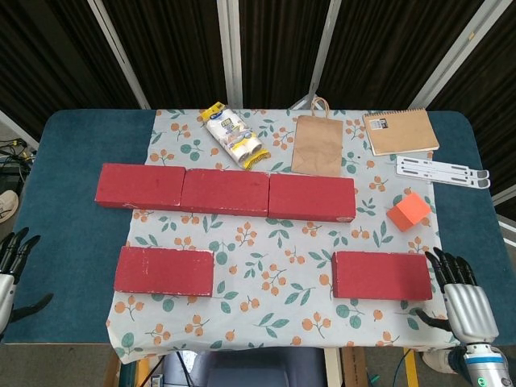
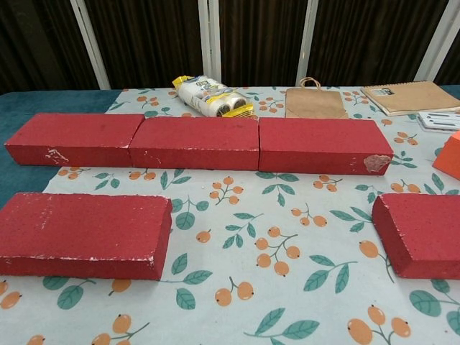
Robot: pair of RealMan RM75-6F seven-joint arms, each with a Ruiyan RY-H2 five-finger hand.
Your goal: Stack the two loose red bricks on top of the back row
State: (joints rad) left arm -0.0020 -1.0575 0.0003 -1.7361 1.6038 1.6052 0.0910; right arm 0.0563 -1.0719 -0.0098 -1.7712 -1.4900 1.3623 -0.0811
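Three red bricks form the back row [image 1: 226,192] [image 2: 198,142], laid end to end across the cloth. One loose red brick [image 1: 164,271] [image 2: 83,232] lies front left, the other loose red brick [image 1: 381,275] [image 2: 424,231] front right. My right hand [image 1: 461,297] hovers just right of the front-right brick, fingers spread, holding nothing. At the far left table edge my left hand [image 1: 10,270] shows only partly, fingers apart and empty. Neither hand appears in the chest view.
Behind the row lie a pack of white rolls, a brown paper bag [image 1: 317,143] [image 2: 314,101], a spiral notebook [image 1: 400,131] [image 2: 411,96] and a white bracket [image 1: 442,171]. An orange cube [image 1: 408,210] sits right of the row.
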